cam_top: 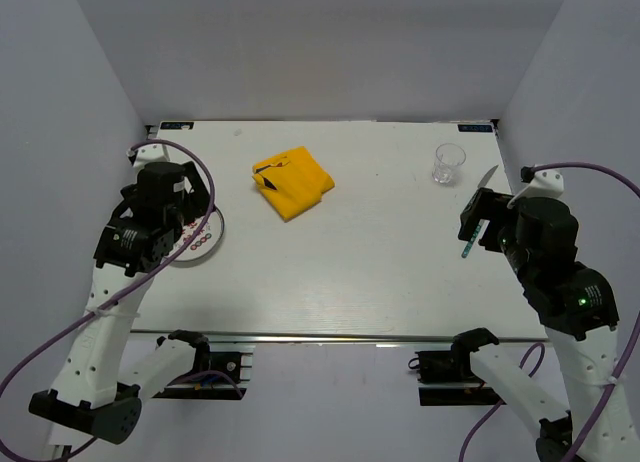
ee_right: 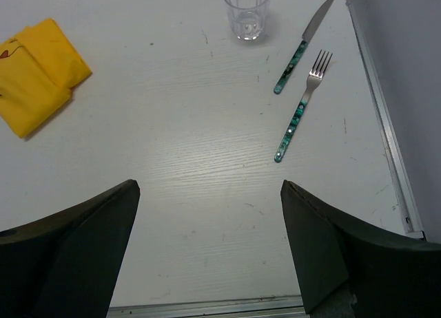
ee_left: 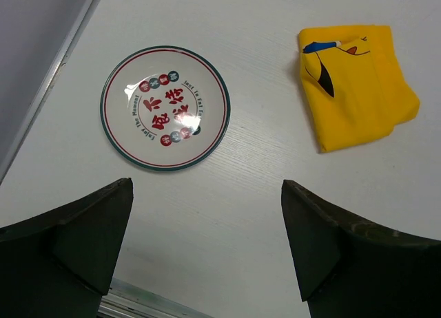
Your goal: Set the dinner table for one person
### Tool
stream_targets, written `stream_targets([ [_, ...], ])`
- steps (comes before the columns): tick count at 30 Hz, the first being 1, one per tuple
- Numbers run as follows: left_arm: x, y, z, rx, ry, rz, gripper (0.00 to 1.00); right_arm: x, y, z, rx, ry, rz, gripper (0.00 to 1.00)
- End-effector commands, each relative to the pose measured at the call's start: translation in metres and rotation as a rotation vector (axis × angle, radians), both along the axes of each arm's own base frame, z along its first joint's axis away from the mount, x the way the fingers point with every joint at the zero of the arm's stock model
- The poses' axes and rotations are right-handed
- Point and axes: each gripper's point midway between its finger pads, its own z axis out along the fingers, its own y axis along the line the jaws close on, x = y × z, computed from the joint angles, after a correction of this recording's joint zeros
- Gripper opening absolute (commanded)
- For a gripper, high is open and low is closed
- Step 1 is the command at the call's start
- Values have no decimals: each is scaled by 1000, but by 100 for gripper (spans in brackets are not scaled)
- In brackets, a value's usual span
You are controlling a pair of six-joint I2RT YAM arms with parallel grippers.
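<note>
The white dinner table [cam_top: 360,272] carries a round plate [ee_left: 165,108] with red characters and a green rim at the left, partly hidden under my left arm in the top view [cam_top: 205,244]. A clear glass [cam_top: 448,164] stands far right, also in the right wrist view [ee_right: 247,12]. A knife [ee_right: 303,44] and a fork [ee_right: 303,106] with teal handles lie beside it. My left gripper [ee_left: 207,246] is open and empty, hovering near the plate. My right gripper [ee_right: 210,246] is open and empty, short of the fork.
A folded yellow Pikachu cloth [cam_top: 292,182] lies at the back centre, also in the left wrist view [ee_left: 355,84] and the right wrist view [ee_right: 38,73]. A metal rail [cam_top: 340,336] runs along the near edge. Grey walls enclose the left, right and back.
</note>
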Motion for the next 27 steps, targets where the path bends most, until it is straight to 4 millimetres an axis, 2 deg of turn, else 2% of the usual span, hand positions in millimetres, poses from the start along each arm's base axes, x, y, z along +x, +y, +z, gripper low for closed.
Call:
stream_targets([
  [1, -2, 1, 4, -13, -27, 10, 98, 0, -2, 15, 3, -55, 0, 89],
  [7, 4, -7, 0, -41, -14, -27, 98, -2, 4, 13, 16, -60, 39, 89],
  [8, 8, -14, -2, -56, -12, -55, 98, -1, 10, 12, 30, -58, 66, 89],
  [10, 23, -41, -15, -120, 5, -162, 98, -1, 19, 10, 42, -65, 117, 89],
  [11, 36, -53, -13, -153, -26, -204, 98, -1, 36, 6, 69, -60, 205, 89],
  [12, 45, -65, -19, -183, -20, -245, 98, -2, 42, 4, 77, -56, 244, 89],
  [13, 59, -81, -40, -233, 45, -290, 98, -3, 50, 2, 82, -52, 293, 89],
  [14, 74, -90, -42, -252, 30, -311, 98, -5, 60, -2, 97, -38, 352, 89],
  [16, 97, -99, -52, -284, 45, -323, 98, -12, 74, -7, 119, -16, 439, 89],
  [17, 116, -105, -73, -300, 94, -329, 98, -17, 81, -9, 139, -7, 480, 89],
  [18, 126, -107, -81, -342, 122, -336, 98, -20, 84, -14, 145, 4, 502, 89],
  [19, 142, -117, -91, -389, 164, -359, 98, -25, 90, -16, 161, 8, 539, 89],
  [21, 166, -116, -96, -417, 154, -352, 98, -30, 94, -23, 175, 10, 572, 89],
  [22, 186, -117, -105, -409, 154, -340, 98, -35, 98, -23, 184, 7, 609, 89],
  [24, 207, -107, -114, -400, 166, -310, 98, -38, 100, -29, 186, 23, 627, 89],
  [25, 222, -106, -106, -400, 142, -319, 98, -39, 100, -32, 183, 34, 629, 89],
  [26, 232, -110, -128, -400, 184, -328, 98, -41, 100, -33, 180, 38, 634, 89],
  [27, 241, -104, -133, -389, 184, -334, 98, -43, 99, -35, 178, 49, 635, 89],
])
